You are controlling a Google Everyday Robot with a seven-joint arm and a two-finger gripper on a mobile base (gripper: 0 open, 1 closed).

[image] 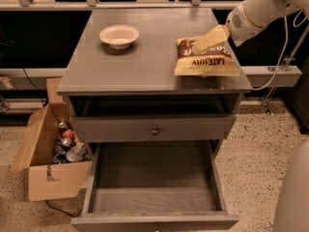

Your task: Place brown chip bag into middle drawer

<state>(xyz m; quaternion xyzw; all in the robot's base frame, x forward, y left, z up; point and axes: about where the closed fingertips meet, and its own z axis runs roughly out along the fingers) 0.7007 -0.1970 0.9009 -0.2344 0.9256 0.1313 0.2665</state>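
Note:
The brown chip bag (206, 61) lies flat on the right side of the grey cabinet top (120, 66), its pale yellow band toward the front edge. My gripper (202, 44) reaches in from the upper right and sits over the bag's brown upper part, at or just above its surface. The middle drawer (154, 199) is pulled out wide below, and its grey floor is bare. Its small knob (155, 228) shows at the bottom edge of the view.
A cream round bowl (119, 35) sits at the back left of the cabinet top. The upper drawer (120, 128) with a dark knob (154, 130) is closed. An open cardboard box (48, 163) holding cans stands on the floor at left. A white shape (294, 197) fills the lower right corner.

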